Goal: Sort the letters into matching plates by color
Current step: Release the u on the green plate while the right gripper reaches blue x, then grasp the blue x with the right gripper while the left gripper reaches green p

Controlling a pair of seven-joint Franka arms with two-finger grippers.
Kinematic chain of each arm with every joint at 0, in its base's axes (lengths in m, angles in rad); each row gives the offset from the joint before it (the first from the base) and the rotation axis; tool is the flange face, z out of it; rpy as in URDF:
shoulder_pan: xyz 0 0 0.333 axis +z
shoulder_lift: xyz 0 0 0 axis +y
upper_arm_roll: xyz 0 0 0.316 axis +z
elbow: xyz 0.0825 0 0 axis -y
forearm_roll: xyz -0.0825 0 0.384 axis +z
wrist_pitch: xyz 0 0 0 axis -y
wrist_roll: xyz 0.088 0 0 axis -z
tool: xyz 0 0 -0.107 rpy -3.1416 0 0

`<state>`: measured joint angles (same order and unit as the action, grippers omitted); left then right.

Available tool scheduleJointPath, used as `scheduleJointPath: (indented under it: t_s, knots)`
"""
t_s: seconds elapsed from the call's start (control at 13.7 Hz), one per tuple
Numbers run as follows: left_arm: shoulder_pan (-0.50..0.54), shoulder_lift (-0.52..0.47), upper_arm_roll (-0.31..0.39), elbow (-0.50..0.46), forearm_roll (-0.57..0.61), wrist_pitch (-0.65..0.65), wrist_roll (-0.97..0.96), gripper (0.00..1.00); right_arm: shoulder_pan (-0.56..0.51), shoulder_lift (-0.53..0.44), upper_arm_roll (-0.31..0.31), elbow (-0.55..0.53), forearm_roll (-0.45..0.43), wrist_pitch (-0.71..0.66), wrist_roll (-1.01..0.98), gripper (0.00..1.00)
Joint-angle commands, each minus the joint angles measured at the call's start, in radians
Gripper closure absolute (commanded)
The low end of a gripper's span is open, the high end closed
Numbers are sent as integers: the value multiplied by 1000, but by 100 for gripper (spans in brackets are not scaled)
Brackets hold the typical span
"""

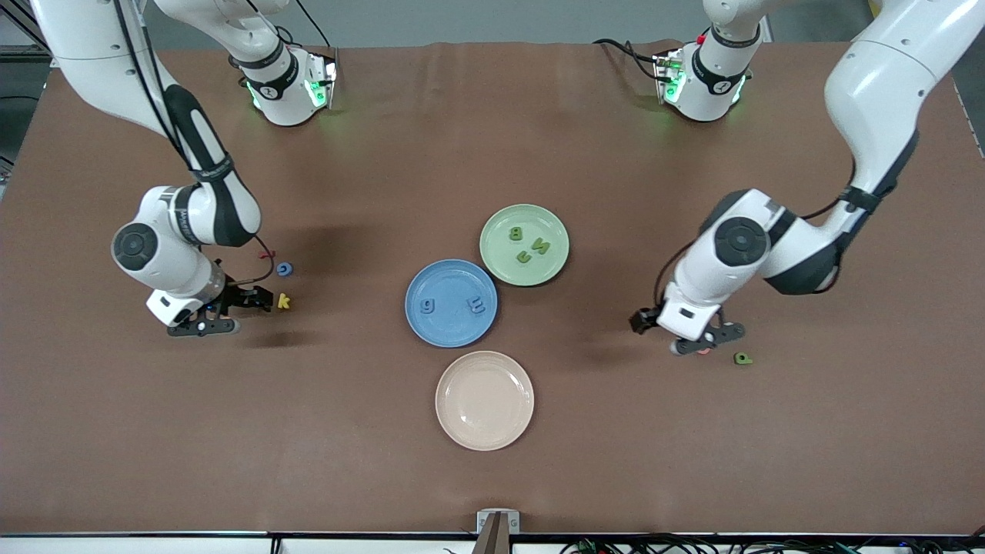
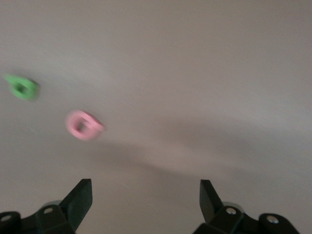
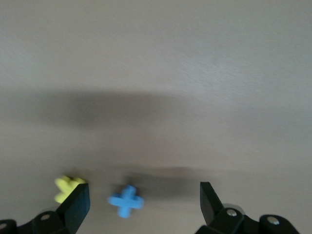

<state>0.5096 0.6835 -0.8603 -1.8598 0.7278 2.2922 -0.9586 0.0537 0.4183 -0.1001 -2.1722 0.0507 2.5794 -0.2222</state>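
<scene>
The left gripper (image 2: 146, 200), fingers spread and empty, hangs over the brown desk (image 1: 154, 431) near a small green foam letter (image 1: 742, 358) and a pink foam ring (image 2: 84, 125). The right gripper (image 3: 145, 202), also spread, hangs over a blue foam cross (image 3: 126, 201) beside a yellow foam letter (image 1: 284, 301); a blue foam ring (image 1: 284, 268) lies nearby. At mid-desk the round blue plate (image 1: 450, 332) holds two blue letters and touches the pale green plate (image 1: 500, 223) holding three green ones; a cream plate (image 1: 484, 400) sits nearer the camera.

Both arms wear glossy white shells with black joint bands and round grey caps at the elbows. Thin black cables loop along the forearms; one red foam letter shows near the right gripper (image 1: 202, 325). Green lights glow on both bases. The left gripper (image 1: 709, 336) has black jaws, apparently fastened with silver screws.
</scene>
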Motion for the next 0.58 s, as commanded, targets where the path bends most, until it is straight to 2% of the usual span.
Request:
scheduleJointPath:
  t_s: [0.0, 0.36, 0.51]
  knots:
    - [-3, 14, 59, 42, 27, -11, 78, 7, -21, -65, 22, -78, -14, 5, -81, 1]
    - [6, 14, 145, 71, 27, -8, 305, 20, 17, -76, 23, -127, -14, 48, -85, 1]
    - [12, 16, 174, 71, 27, 4, 391, 29, 32, -72, 23, -138, -14, 77, -88, 3]
